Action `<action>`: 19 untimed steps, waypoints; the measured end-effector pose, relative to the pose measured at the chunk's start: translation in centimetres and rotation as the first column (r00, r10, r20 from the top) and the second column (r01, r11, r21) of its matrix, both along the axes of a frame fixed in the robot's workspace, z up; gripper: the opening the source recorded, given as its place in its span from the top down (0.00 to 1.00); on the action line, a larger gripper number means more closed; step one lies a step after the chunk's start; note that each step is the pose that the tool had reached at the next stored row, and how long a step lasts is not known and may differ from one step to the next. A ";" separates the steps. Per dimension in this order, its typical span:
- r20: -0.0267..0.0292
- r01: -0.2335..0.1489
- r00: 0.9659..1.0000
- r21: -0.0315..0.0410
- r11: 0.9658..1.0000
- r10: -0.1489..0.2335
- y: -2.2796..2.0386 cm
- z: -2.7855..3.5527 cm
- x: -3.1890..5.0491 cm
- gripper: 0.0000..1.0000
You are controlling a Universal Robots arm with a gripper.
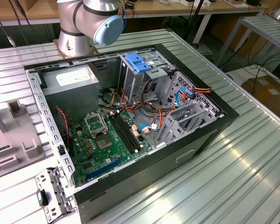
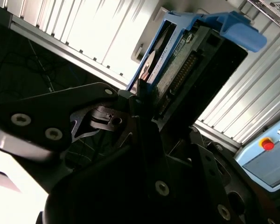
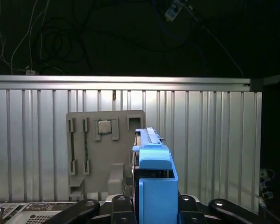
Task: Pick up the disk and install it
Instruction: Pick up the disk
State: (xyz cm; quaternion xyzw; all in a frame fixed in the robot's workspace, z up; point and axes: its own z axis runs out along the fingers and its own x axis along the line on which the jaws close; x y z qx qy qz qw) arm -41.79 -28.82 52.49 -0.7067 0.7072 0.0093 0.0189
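Pincer [image 2: 151, 95] is pressed onto the disk [image 2: 182, 70] and pinching it. In the second wrist view the black fingers [image 2: 136, 93] grip one end, with the circuit-board side and a connector row showing and a blue side rail [image 2: 242, 30] at the far end. In the first wrist view the disk is edge-on, the blue rail facing the camera, and it stands up out of the pincer between two dark finger arms. The disk is held clear of the ribbed metal table [image 3: 214, 140], not touching it. Past it on the table lies a grey holder plate [image 3: 105, 154] with slots and a small square chip [image 3: 104, 127] seated in one pocket. A pale box with a red button [image 2: 268, 144] shows at the edge of the second wrist view. Exterior view: an open black computer case [image 1: 191, 154] lies on its side on the table, below the arm base [image 1: 88, 23]. Inside it are a grey power-supply box [image 1: 70, 88], a green motherboard [image 1: 102, 144], loose coloured cables [image 1: 154, 112] and a metal cage topped by a light-blue latch [image 1: 137, 63]. The disk is not yet installed — it is in the pincer, away from the case. The grey holder plate also shows at the exterior view's left.
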 end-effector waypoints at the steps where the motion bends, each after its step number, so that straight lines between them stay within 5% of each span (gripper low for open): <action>1: 0.000 0.000 1.000 0.000 1.000 0.000 0.00 0.10 0.00 0.64; 19: 0.000 0.000 1.000 0.000 1.000 0.000 0.00 1.90 0.00 0.64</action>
